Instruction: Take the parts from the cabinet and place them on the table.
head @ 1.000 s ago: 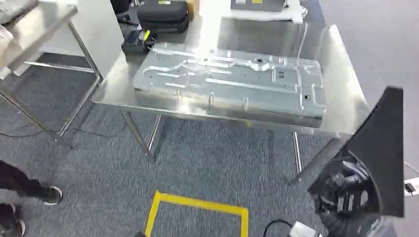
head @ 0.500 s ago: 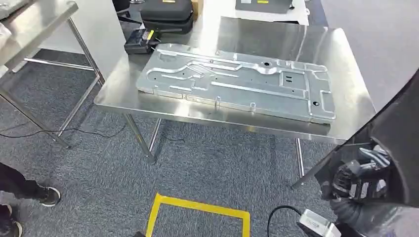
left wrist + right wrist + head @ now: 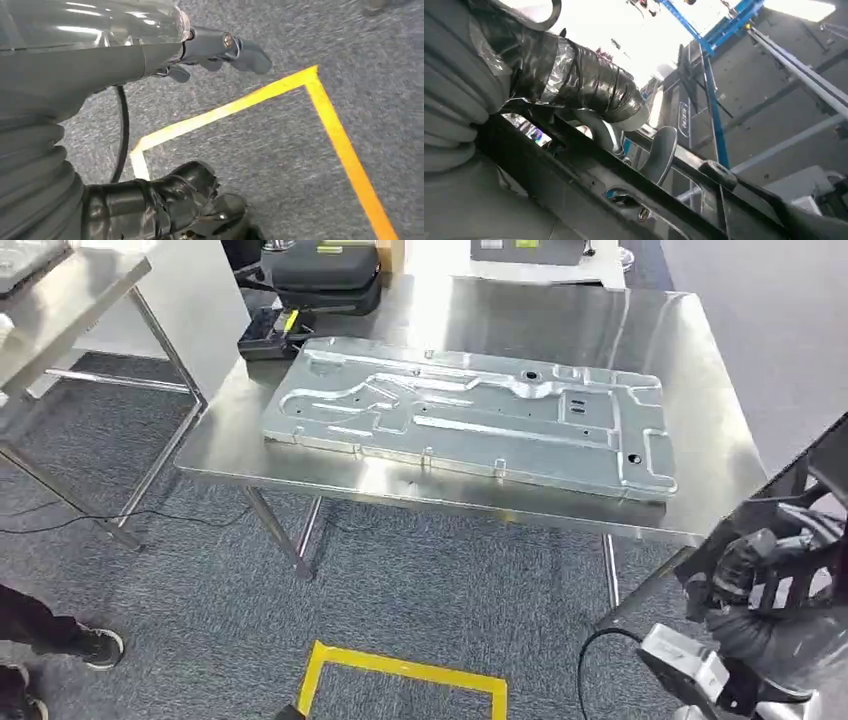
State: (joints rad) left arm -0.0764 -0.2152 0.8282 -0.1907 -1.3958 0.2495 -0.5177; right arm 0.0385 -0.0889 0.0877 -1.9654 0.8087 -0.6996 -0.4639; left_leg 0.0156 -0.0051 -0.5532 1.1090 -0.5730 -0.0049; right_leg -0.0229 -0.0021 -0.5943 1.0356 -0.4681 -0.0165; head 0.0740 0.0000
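Grey carpet [image 3: 420, 580] runs under a steel table [image 3: 700, 390], and on the table lies a large stamped metal panel [image 3: 470, 420], flat, its long side along the table's near edge and just inside it. Behind the panel's far left corner sits a small black device with a yellow mark [image 3: 265, 332], and behind that a black case [image 3: 325, 265]. A second steel table [image 3: 60, 290] stands well apart to the left. Yellow tape [image 3: 400, 670] marks a square on the carpet near the robot's feet, and a person's shoes [image 3: 95, 643] show at the left edge.

Low on the right in the head view, the right hand [image 3: 745, 570] grips a dark flat part [image 3: 825, 455] that rises toward the picture's right edge, beside the table's right end and not on it. The right wrist view shows the grey thumb [image 3: 659, 152] and taped fingers [image 3: 589, 82] set against the part's black edge [image 3: 589, 185] (a firm grasp, by the look of it).

In the left wrist view, the left hand [image 3: 165, 200] hangs over the carpet and tape, holding nothing; its dark fingers [image 3: 195, 182] seem curled in, though how tightly I cannot tell.
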